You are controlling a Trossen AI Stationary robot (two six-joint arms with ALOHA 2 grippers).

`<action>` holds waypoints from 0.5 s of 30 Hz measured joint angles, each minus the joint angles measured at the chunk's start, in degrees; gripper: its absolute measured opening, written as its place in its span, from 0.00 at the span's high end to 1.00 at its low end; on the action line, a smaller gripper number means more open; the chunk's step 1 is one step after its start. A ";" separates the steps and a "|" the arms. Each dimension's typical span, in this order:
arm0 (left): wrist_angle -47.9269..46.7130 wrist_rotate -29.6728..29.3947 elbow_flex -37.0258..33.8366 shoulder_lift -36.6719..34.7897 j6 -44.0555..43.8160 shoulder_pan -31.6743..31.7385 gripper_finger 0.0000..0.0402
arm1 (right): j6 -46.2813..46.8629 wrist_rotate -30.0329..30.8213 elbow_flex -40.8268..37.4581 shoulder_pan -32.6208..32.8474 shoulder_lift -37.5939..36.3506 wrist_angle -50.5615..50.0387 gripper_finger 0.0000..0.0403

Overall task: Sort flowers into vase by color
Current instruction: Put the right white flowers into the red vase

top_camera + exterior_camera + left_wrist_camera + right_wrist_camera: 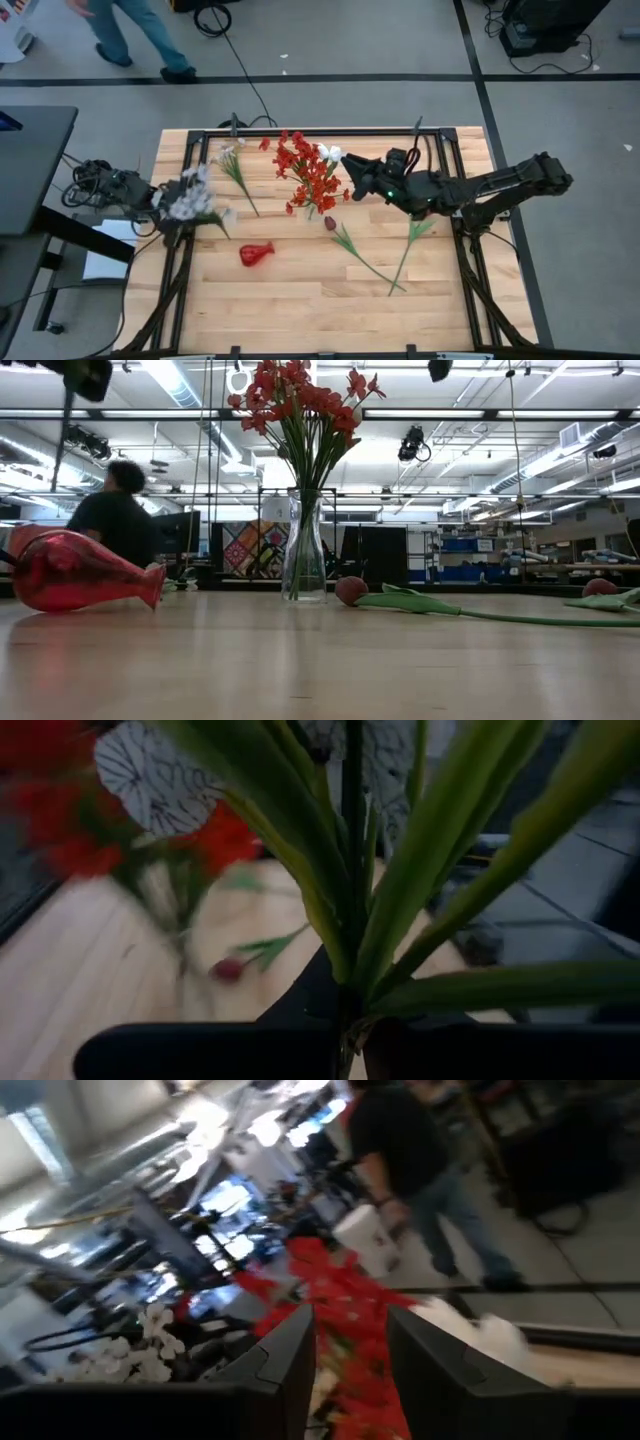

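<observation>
High view: the left gripper [172, 208] holds a pale whitish spray of small blossoms [192, 197] at the left edge of the wooden table [300, 300]; it looks light and floppy, best taken low on the thin stem. The right gripper [358, 172] hovers at the bright red flower cluster [312, 175].

Low view: both grippers are cut off.

Left wrist view: fingers [200, 1050] pinch green stems.

Right wrist view: fingers [290, 1360] half apart, nothing clearly between them

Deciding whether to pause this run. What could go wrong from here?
1. The right gripper, jaws open, sits close against the red flowers in the clear vase; a nudge might tip it.
2. The red vase lies on its side, so the left gripper's whitish spray has no upright target.
</observation>
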 joint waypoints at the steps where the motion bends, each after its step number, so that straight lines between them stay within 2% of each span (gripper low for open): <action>1: -1.04 -1.69 0.00 0.00 -2.02 0.00 0.95 | 1.12 0.74 0.00 0.00 0.08 -1.07 0.68; 6: -3.80 -6.67 -0.01 0.22 -9.58 0.00 0.95 | 2.36 1.13 0.00 -0.12 0.94 -3.21 0.70; 12: -10.54 -23.58 0.00 0.57 -28.16 0.00 0.95 | 4.03 0.74 0.00 -1.51 0.91 -2.99 0.70; 15: -18.99 -27.67 0.00 0.59 -38.34 0.00 0.95 | 4.03 -0.55 0.00 -1.76 0.84 -3.08 0.70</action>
